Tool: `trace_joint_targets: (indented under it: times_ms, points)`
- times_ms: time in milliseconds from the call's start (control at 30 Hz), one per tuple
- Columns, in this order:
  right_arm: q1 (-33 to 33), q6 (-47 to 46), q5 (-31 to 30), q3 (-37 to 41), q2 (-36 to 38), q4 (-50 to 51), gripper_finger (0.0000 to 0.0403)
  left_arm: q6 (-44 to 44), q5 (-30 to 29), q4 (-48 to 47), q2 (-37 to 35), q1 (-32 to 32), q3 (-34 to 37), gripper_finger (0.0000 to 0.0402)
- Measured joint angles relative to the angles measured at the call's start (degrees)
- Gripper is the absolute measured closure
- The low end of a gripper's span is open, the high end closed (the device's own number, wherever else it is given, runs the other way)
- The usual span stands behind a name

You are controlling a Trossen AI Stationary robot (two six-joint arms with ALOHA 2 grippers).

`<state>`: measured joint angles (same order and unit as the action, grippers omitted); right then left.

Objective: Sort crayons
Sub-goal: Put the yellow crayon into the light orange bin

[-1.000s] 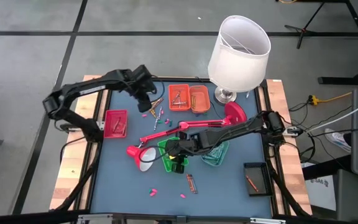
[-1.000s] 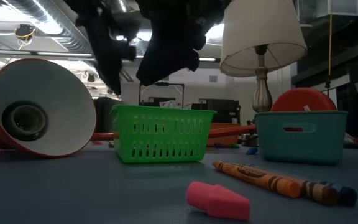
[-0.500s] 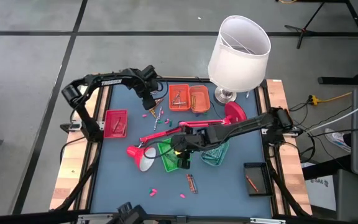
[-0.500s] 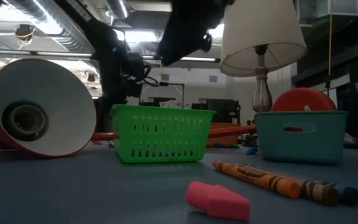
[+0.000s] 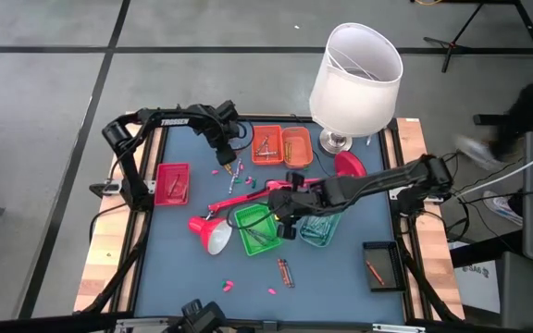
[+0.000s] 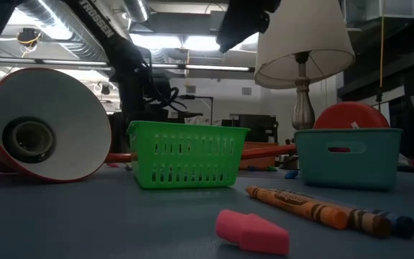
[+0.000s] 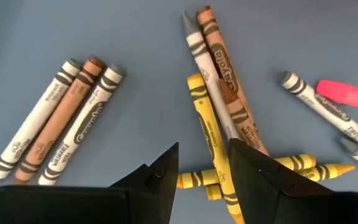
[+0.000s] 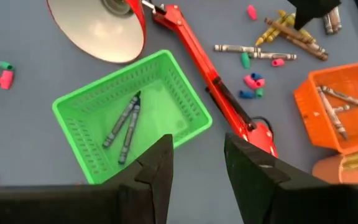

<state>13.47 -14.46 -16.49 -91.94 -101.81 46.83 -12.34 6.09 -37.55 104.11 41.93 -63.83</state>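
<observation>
A loose heap of crayons lies on the blue mat at the far left. My left gripper points down just above the heap, open. In the left wrist view a yellow crayon lies between its fingertips, next to a grey and a brown one; I see no touch. My right gripper hangs open and empty above the green basket. Two dark crayons lie on the basket's floor.
A red desk lamp lies across the mat's middle, its head beside the green basket. Orange trays, a red tray, a teal basket and a black tray stand around. A white table lamp stands at the far right. Crayons and pink erasers lie near the front.
My left gripper has come down and toward the table's right, onto the loose crayon heap. My right gripper has risen out of the green basket and drawn back toward the right edge, uncovering the crayons lying in the basket.
</observation>
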Motion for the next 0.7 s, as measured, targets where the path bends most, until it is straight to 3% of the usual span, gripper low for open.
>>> trace_joint_targets:
  times_ms: [700]
  points:
    - [0.0, -0.1, -4.2, 0.0, 5.9, 7.6, 0.0262, 0.2, -0.9, -0.4, 0.7, -0.4, 0.0, 0.0277]
